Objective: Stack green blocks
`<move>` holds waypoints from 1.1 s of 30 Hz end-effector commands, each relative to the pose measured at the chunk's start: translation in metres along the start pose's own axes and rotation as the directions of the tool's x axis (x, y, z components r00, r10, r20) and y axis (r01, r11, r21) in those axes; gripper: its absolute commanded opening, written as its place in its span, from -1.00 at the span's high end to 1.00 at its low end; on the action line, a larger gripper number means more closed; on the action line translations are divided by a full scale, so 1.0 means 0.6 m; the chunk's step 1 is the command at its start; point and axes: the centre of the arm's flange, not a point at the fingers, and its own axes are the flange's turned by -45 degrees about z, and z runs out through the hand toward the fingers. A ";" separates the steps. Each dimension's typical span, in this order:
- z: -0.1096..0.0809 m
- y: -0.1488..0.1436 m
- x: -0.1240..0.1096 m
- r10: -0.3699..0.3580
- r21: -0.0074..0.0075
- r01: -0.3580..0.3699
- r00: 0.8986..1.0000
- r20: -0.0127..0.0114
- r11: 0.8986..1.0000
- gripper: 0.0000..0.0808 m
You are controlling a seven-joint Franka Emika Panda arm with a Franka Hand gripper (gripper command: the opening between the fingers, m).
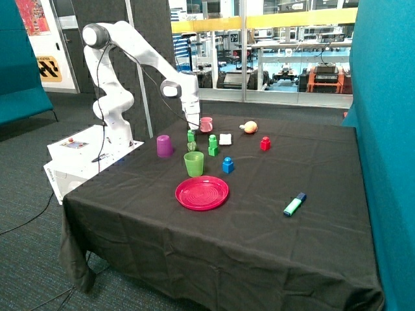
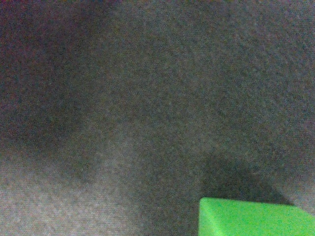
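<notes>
Two green blocks [image 1: 213, 146] stand stacked one on the other on the black cloth, between the pink cup and the blue block. A third green block [image 1: 190, 136] sits right under my gripper [image 1: 192, 129], which reaches down beside the pink cup [image 1: 206, 124]. In the wrist view the cloth is very close and only a bright green block [image 2: 253, 218] shows at the picture's edge, with its shadow beside it. The gripper itself does not show there.
A translucent green cup [image 1: 193, 163], a purple cup [image 1: 165, 146], a blue block [image 1: 227, 165] and a red block [image 1: 265, 143] stand around the stack. A red plate [image 1: 201, 193] lies near the front. A white piece [image 1: 225, 138] and a peach-coloured fruit [image 1: 249, 127] lie further off, and a marker [image 1: 294, 205] lies to the right of the plate.
</notes>
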 end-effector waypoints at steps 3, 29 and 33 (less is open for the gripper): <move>0.002 0.000 -0.006 0.008 0.000 -0.008 1.000 0.006 1.000 0.95; -0.003 -0.015 -0.001 -0.005 0.000 0.005 1.000 0.006 1.000 1.00; -0.018 -0.010 0.006 0.001 0.000 -0.001 1.000 0.006 1.000 1.00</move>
